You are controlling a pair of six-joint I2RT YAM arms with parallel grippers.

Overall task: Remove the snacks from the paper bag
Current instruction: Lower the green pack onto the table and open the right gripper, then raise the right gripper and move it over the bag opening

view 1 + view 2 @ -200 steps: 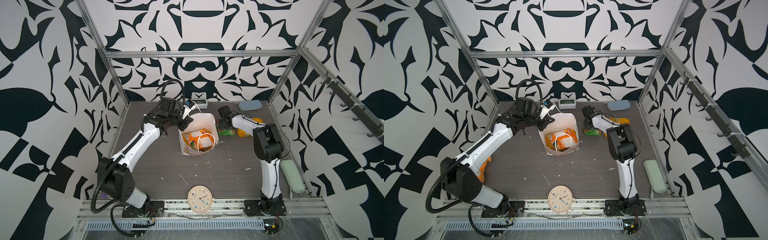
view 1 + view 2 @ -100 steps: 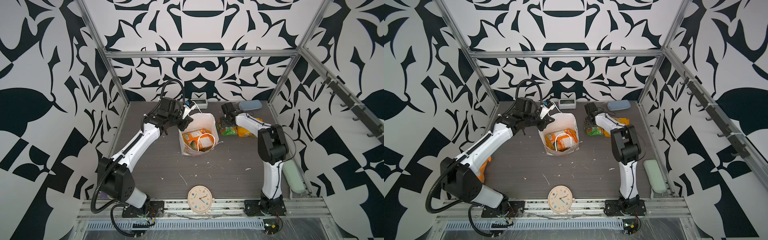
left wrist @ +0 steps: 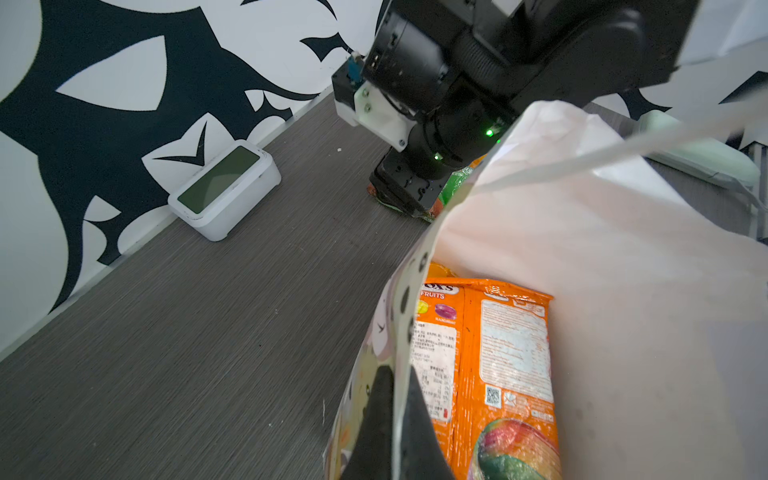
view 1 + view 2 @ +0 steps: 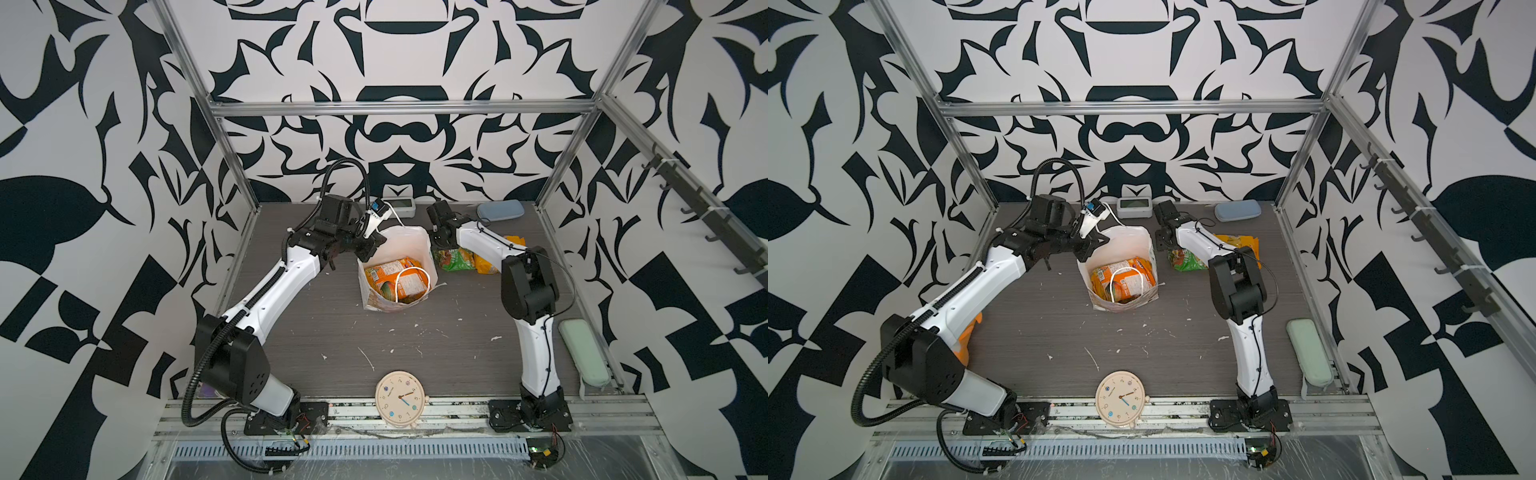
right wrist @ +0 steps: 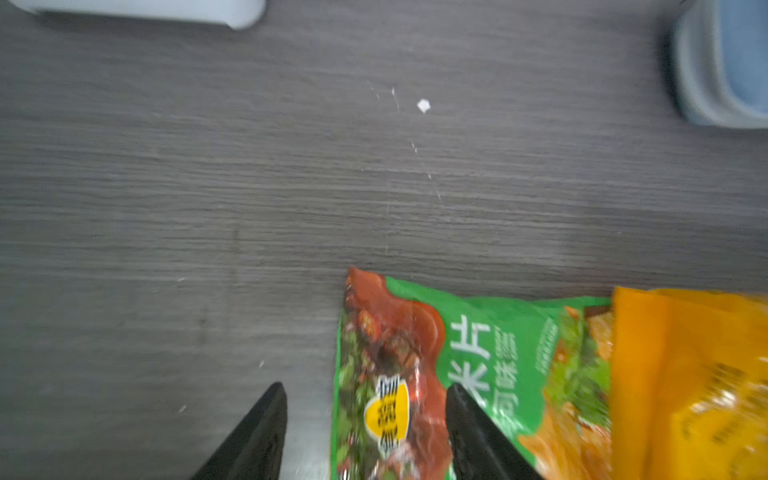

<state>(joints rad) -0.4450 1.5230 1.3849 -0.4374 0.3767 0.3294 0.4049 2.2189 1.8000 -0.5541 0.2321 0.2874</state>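
The right gripper [image 5: 365, 390] has drawn back with its jaws apart, leaving the green packet [image 5: 478, 345] on the table [image 4: 324, 328] beside a yellow packet [image 4: 514, 242]. The left gripper [image 3: 392, 401] stays pinched on the rim of the paper bag [image 4: 409, 245]. Orange packets [image 4: 390, 271] remain inside, so more trips look due.

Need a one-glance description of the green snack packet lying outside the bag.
Start at the white paper bag standing mid-table. The green packet lies flat on the tabletop just right of it in both top views, below the open right gripper. It is the only green one out, with a red corner and white characters, and a yellow-orange packet overlaps its other end.
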